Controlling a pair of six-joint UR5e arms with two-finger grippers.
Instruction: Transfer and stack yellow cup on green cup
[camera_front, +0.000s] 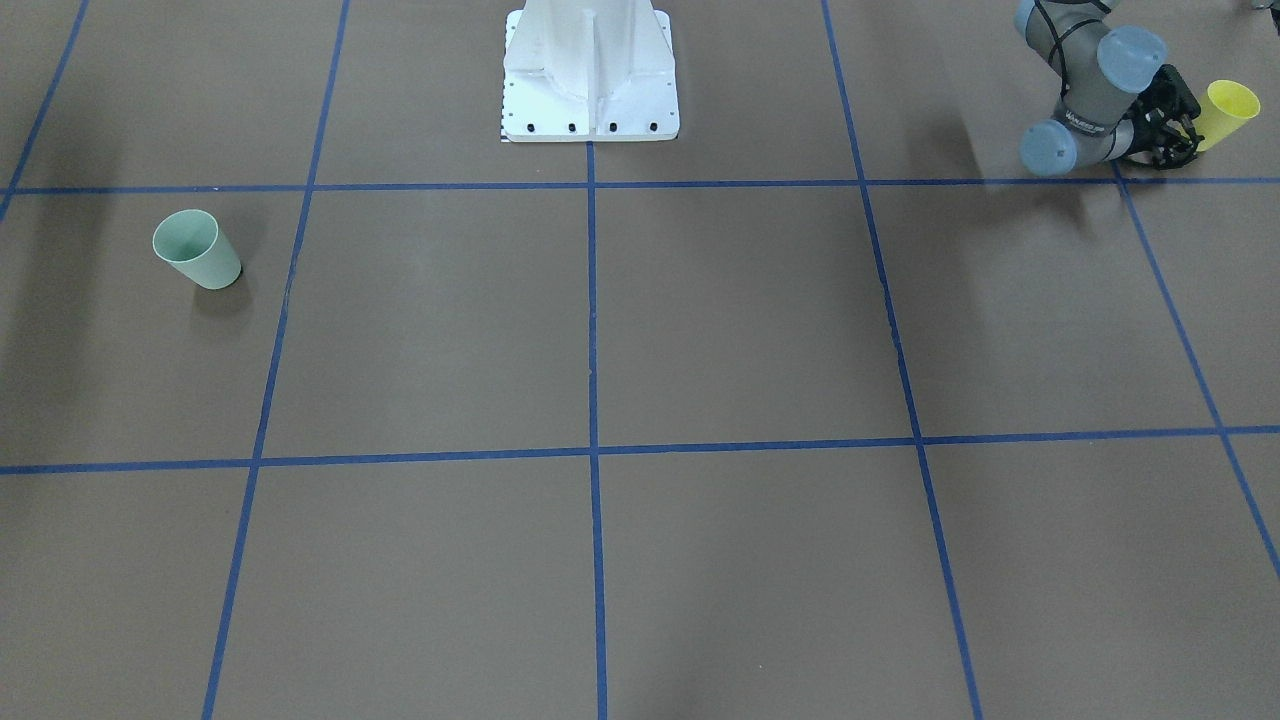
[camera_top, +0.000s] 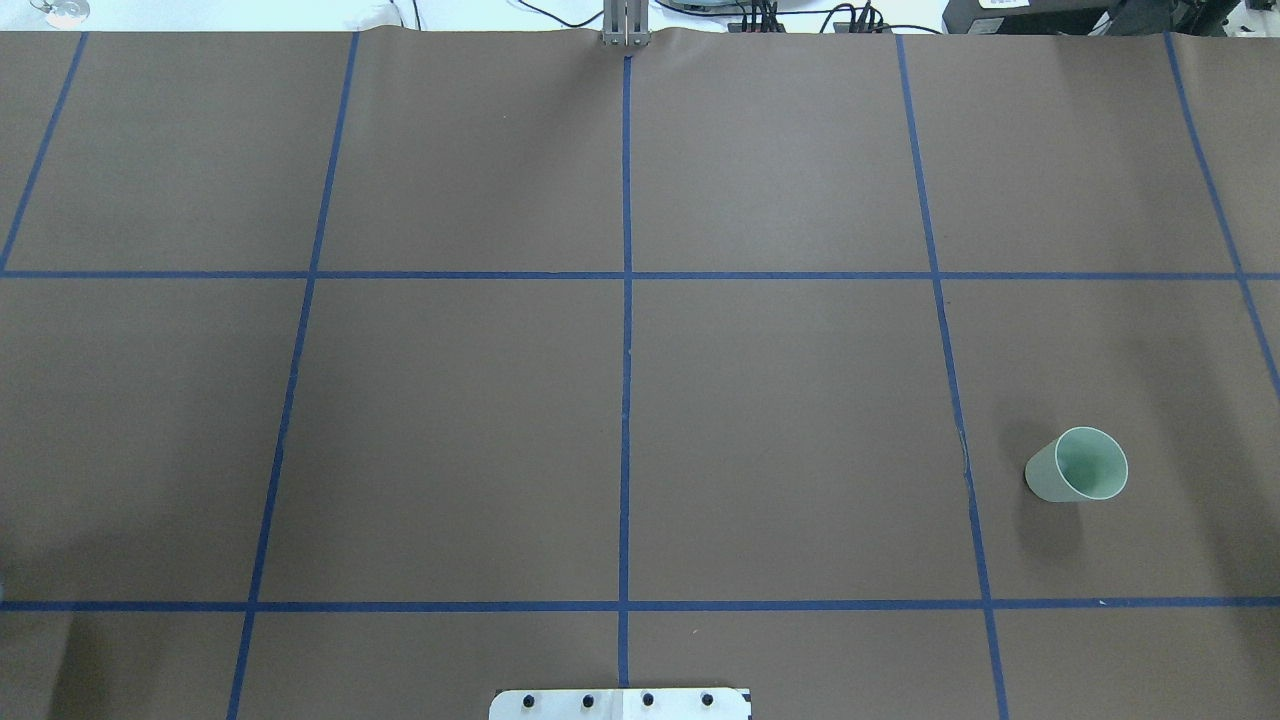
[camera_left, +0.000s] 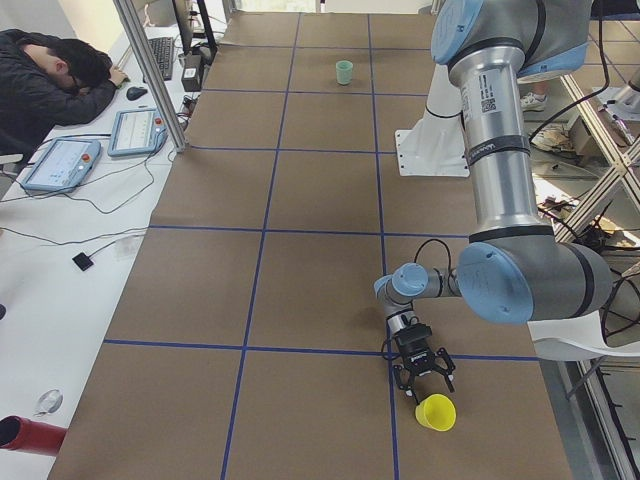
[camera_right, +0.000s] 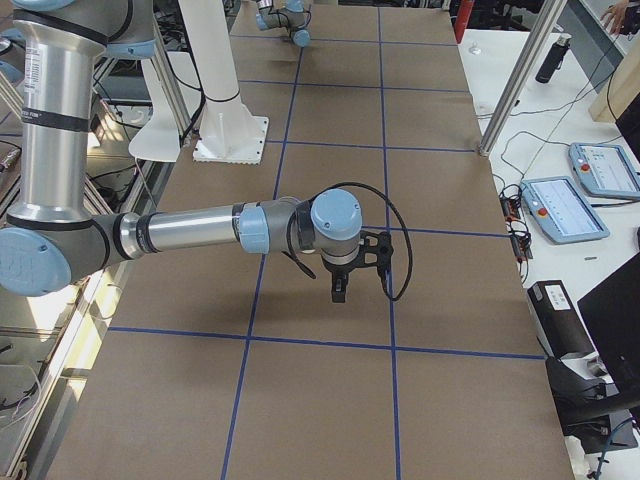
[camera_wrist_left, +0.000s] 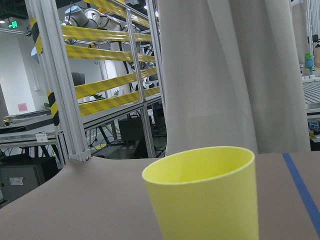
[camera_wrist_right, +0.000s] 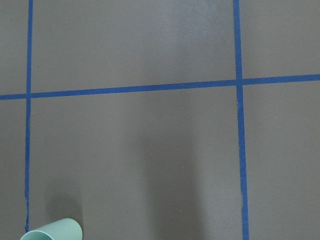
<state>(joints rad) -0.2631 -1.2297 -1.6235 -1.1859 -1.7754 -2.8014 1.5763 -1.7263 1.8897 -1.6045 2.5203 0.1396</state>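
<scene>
- The yellow cup (camera_front: 1230, 110) stands upright, rim up, on the brown table (camera_front: 740, 320), in the far upper right corner of the front-facing view.
- The left gripper (camera_front: 1192, 128) sits low just beside it, spread wide open and aimed at the cup, with nothing in its hold. In the view from the table's left end, the cup (camera_left: 436, 412) sits right at its tips near the bottom of the frame. I can't tell whether they touch its wall.
- The left wrist view has the cup (camera_wrist_left: 205, 197) close up, filling the lower middle, with a blue tape line (camera_wrist_left: 302, 192) at the right edge.
- The green cup (camera_front: 197, 250) stands upright at the left of the front-facing view, well apart from the yellow one.
- The right gripper (camera_right: 339, 293) hangs pointing down over mid-table in the right-end view. That is the only view showing it, so I can't tell how far open it is.
</scene>
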